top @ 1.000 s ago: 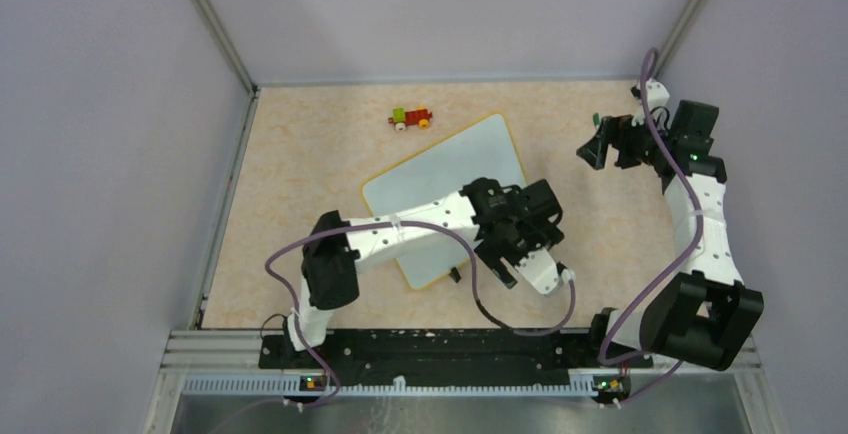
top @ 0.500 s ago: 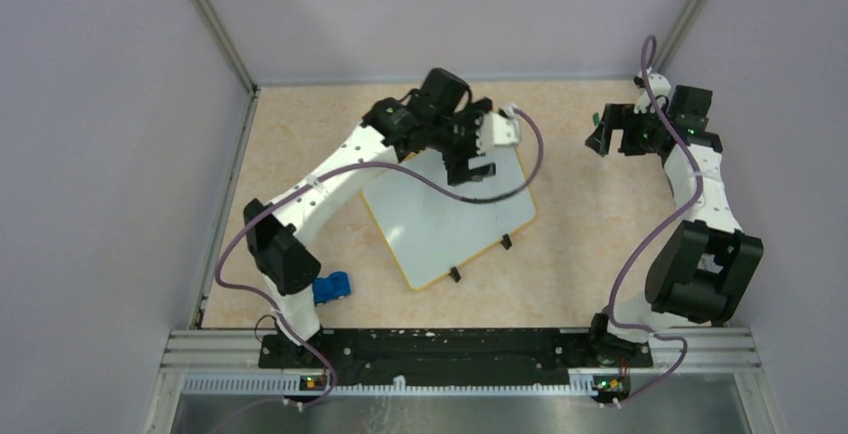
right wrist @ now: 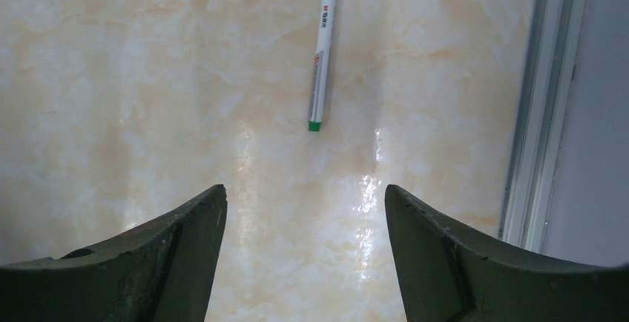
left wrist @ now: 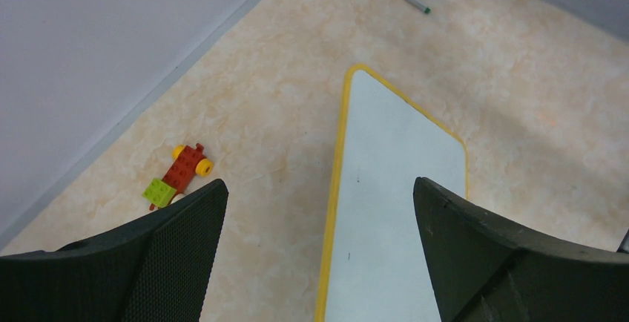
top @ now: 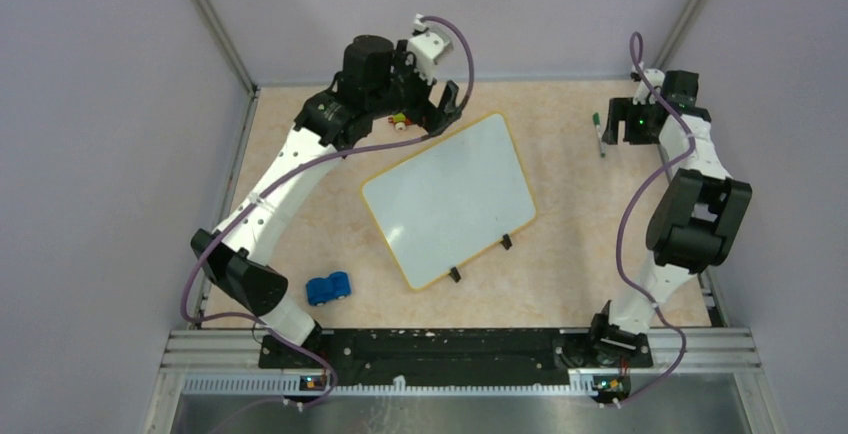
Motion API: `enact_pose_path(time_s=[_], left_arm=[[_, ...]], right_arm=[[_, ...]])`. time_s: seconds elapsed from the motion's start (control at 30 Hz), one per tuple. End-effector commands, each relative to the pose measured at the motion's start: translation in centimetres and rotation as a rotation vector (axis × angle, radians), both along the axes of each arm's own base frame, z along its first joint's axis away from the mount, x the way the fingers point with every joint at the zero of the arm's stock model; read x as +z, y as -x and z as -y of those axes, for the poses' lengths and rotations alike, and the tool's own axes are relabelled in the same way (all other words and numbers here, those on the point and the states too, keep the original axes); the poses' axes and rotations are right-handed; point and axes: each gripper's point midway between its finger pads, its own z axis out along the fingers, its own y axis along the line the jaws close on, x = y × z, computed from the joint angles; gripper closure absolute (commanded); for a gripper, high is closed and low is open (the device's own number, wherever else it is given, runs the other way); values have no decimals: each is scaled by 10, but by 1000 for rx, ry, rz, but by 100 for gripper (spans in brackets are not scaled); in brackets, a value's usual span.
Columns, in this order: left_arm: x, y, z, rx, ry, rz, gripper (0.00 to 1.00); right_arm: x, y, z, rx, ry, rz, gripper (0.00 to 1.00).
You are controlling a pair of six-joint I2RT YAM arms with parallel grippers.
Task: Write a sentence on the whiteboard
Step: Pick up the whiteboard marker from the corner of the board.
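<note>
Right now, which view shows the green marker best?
The right wrist view: the marker lies close and large, label visible, its top end cut off. The top view shows a tiny sliver; the left wrist view shows it whole but small.

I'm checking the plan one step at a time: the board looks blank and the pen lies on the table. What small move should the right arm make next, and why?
Probably ease the right gripper forward and down over the green marker. Its jaws stand open and empty, the marker lies just ahead of them on the table, and the whiteboard bears no writing.
</note>
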Motion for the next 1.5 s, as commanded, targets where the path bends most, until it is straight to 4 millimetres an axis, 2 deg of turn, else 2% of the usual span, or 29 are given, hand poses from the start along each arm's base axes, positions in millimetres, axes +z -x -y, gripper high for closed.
enact_pose_path(time_s=[0.0,0.23,0.47,0.83,0.97,1.1,1.2,1.3,1.37,1.43,1.47], left_arm=[[31,-2,-31,91,149,-7,1],[15,1,-54,135,137,-9,1],[12,5,-60,141,134,-17,1],[5,7,-55,113,140,-38,1],[3,8,-53,97,136,-40,1],[-2,7,-51,74,114,-35,1],[-6,7,-48,53,104,-51,1],[-7,6,-47,63,122,-78,1],[-5,7,-46,60,129,-76,1],[-5,8,-47,60,130,-72,1],[-3,9,-46,55,132,-70,1]], right_arm=[[5,-31,2,-1,87,19,35],[-22,-59,-1,-7,112,-30,47],[-44,-75,-5,-4,110,-72,54],[-79,-74,-3,0,111,-153,61],[-88,-69,0,2,129,-178,62],[-95,-59,1,17,147,-203,69],[-98,-48,0,40,153,-230,77],[-88,-39,-2,55,147,-224,92],[-75,-34,-2,58,133,-206,100],[-57,-29,-2,64,124,-182,100],[-42,-26,-2,69,121,-160,100]])
